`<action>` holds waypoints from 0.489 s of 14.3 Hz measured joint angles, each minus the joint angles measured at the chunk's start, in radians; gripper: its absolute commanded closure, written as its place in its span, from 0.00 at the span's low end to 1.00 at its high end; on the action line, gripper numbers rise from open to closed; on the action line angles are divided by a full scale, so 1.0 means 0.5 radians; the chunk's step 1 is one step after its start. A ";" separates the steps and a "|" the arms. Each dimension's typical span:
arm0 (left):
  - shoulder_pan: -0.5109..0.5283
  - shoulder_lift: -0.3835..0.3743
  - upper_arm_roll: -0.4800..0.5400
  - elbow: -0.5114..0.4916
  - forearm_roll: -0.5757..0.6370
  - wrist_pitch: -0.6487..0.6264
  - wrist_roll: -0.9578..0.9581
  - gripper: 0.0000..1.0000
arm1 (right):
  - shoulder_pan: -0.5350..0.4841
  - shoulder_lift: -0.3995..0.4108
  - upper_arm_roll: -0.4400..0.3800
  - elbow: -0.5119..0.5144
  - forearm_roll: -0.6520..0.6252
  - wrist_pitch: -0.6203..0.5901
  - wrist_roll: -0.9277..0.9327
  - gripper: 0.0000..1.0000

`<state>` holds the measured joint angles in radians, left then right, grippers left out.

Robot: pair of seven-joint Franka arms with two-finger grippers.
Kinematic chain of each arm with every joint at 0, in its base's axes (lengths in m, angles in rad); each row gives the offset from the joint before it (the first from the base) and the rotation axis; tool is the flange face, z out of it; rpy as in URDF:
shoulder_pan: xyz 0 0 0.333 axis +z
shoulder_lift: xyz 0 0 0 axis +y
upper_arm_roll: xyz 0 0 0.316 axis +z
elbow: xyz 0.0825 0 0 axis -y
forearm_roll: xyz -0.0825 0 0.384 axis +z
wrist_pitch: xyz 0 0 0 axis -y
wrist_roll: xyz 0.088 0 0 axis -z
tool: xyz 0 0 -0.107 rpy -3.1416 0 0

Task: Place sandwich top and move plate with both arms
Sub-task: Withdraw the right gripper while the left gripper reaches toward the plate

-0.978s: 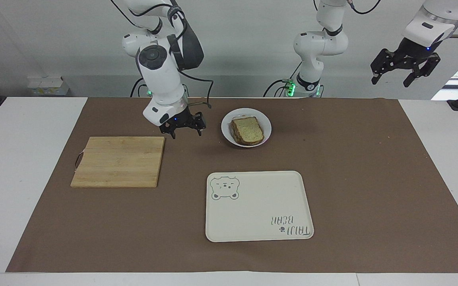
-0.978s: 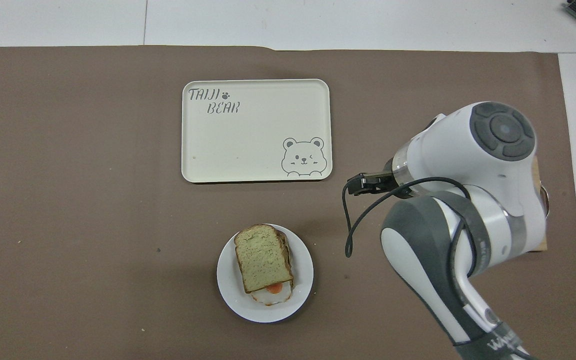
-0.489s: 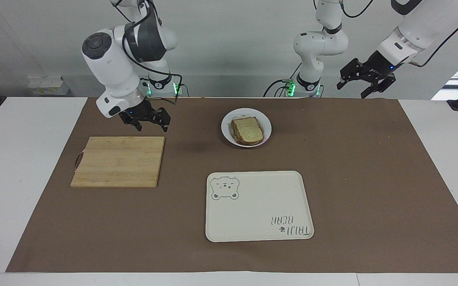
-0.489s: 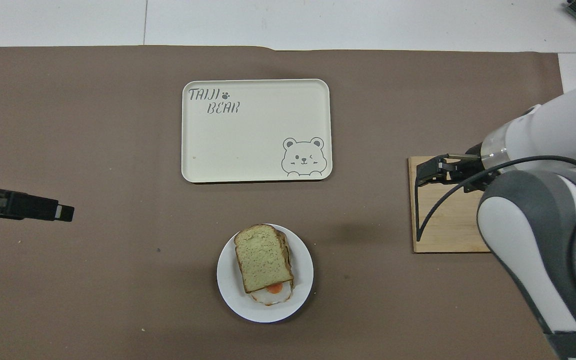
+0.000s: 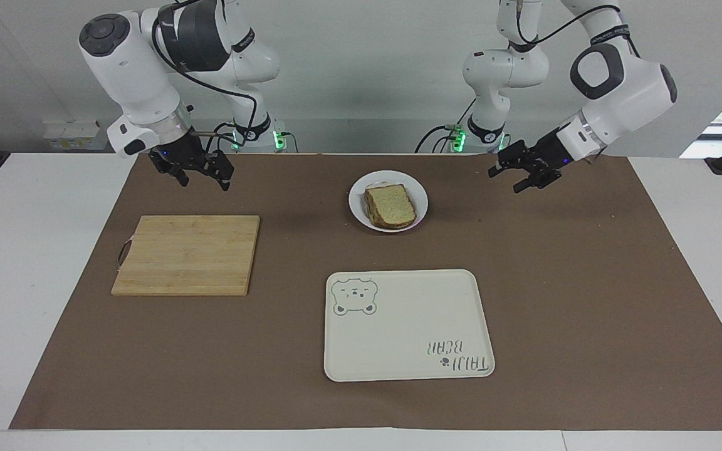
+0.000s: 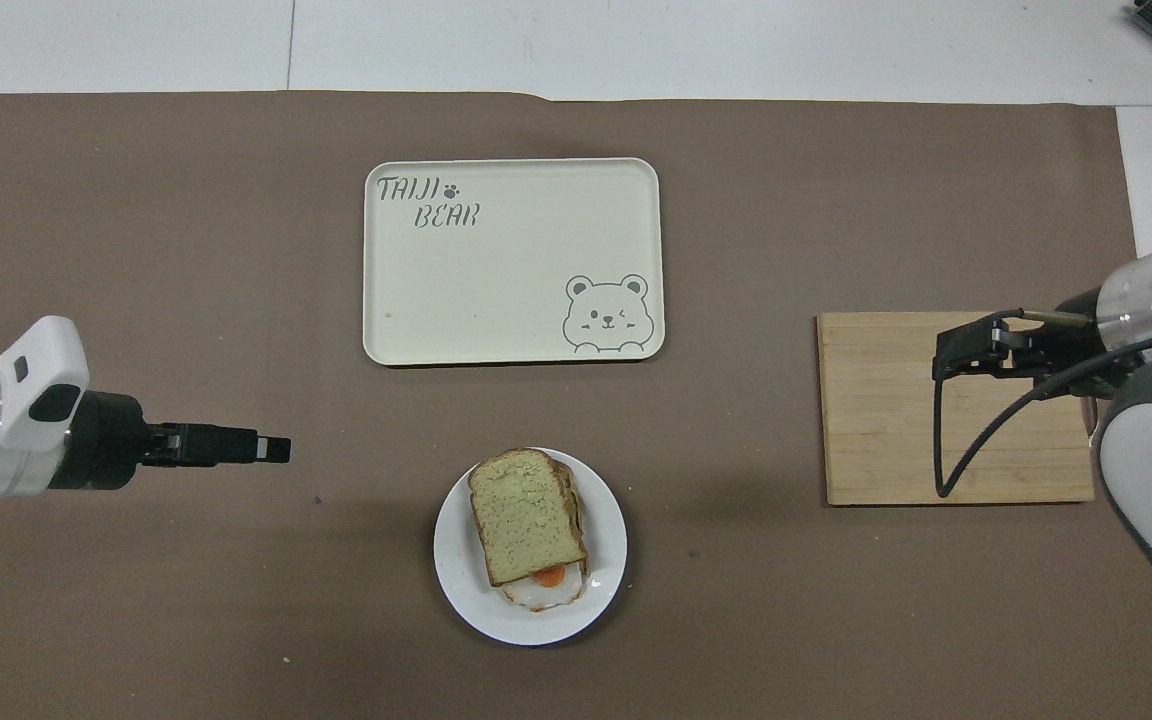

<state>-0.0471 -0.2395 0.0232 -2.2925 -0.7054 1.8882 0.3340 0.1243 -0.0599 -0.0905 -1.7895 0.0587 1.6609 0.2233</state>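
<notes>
The right gripper [image 5: 190, 176] hangs over the wooden cutting board [image 5: 187, 254], its fingers spread and empty. Midway along the table the sandwich top [image 5: 390, 205], pale green-speckled with a dark crust, lies on the egg slice [image 6: 541, 590] on the small white plate [image 5: 417, 193]; only an egg edge peeks out, and the cream bear tray [image 5: 406, 324] sits farther from the robots. The left gripper [image 5: 522, 173] hovers over bare mat beside the plate; I cannot tell how its fingers stand.
</notes>
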 measured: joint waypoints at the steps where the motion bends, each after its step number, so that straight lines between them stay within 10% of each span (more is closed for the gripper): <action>1: 0.000 -0.015 0.000 -0.085 -0.085 0.035 0.047 0.00 | -0.002 -0.008 0.000 0.016 -0.005 -0.017 0.000 0.00; 7: 0.000 0.007 0.000 -0.490 -0.604 0.120 0.540 0.00 | 0.002 -0.032 0.044 0.112 -0.006 -0.066 -0.020 0.00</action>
<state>-0.0472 -0.2359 0.0235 -2.5373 -1.0073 1.9482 0.6040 0.1253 -0.0759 -0.0684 -1.7336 0.0559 1.6277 0.2131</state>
